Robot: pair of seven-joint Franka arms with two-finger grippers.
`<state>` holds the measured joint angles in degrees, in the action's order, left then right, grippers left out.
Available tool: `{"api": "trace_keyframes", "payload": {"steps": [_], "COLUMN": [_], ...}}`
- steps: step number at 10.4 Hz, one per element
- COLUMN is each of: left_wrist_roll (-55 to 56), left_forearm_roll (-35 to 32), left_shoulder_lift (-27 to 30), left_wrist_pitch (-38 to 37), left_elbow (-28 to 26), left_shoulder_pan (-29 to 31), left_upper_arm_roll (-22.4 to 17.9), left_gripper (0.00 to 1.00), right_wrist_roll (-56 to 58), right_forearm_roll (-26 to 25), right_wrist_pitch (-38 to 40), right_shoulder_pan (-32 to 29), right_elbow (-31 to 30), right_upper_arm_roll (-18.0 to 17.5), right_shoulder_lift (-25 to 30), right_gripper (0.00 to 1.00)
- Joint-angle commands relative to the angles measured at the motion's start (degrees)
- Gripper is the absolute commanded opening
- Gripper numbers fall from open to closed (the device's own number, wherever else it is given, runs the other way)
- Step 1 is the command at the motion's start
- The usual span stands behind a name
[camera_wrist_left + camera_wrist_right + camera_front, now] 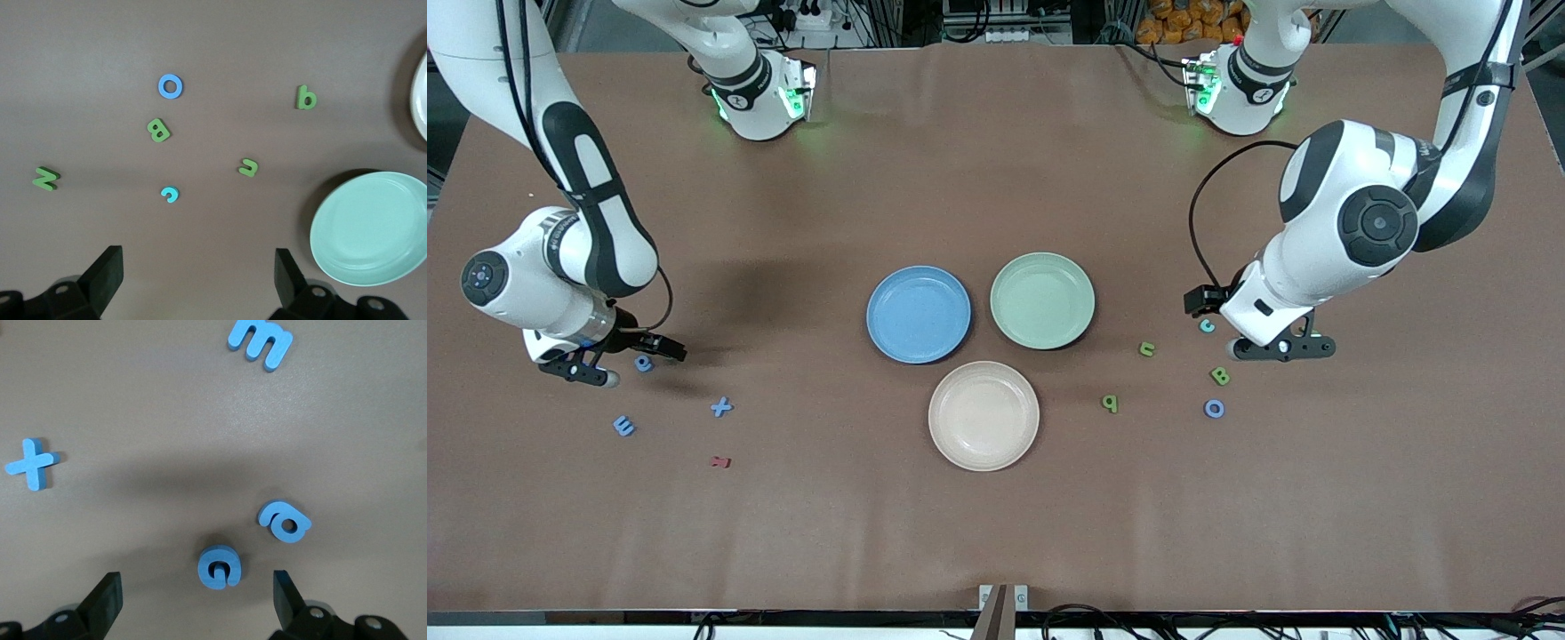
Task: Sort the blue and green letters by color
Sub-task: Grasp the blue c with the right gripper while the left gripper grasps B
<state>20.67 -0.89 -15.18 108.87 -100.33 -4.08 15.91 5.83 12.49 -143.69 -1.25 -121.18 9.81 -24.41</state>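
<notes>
On the right arm's end of the table lie blue letters: an "a" (643, 363), an "x" (721, 407) and an "m" (623, 426). My right gripper (198, 600) hovers open low over a blue "G" (219, 567), which lies just ahead of its fingers, beside the "a" (285, 521). On the left arm's end lie green letters "B" (158, 129), "u" (248, 167), "b" (305, 98) and "Z" (45, 177), a blue "O" (170, 86) and a cyan "c" (169, 194). My left gripper (198, 277) hangs open and empty above them.
Three plates sit mid-table: blue (919, 314), green (1042, 300), and beige (983, 415) nearest the front camera. A dark red letter (720, 461) lies near the blue "x". The right gripper (587, 373) and left gripper (1282, 348) flank the plates.
</notes>
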Motion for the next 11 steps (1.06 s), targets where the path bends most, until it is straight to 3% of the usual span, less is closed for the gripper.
{"api": "trace_keyframes", "payload": {"steps": [1,5,8,11], "left_wrist_roll": [2.0,1.92,4.01,8.94], "left_forearm_roll": [-1.92,-2.53,-7.89,-9.82], "left_shoulder_lift": [0.33,-4.76,-9.41,-13.29], "left_wrist_pitch": [3.0,9.14,13.81,18.37], "left_elbow": [-2.58,-3.55,-4.0,-4.08], "left_shoulder_pan": [0.39,1.96,3.02,3.81], "left_upper_arm_roll": [0.18,-0.26,-0.7,-0.88], "left_gripper": [1.0,1.0,0.99,0.96], "right_wrist_roll": [0.15,0.15,0.15,0.15], "right_forearm_roll": [1.31,1.31,1.22,1.22], "right_wrist_pitch": [-1.68,-5.45,-5.73,-6.96], "right_shoulder_pan": [-0.07,-0.34,-0.42,-0.34], "right_elbow": [-0.02,-3.0,-4.07,-4.24], "right_upper_arm_roll": [-0.23,-0.23,-0.23,-0.23], "right_shoulder_lift": [-1.08,-0.73,-0.03,-0.29], "right_gripper": [1.0,1.0,1.0,0.94]}}
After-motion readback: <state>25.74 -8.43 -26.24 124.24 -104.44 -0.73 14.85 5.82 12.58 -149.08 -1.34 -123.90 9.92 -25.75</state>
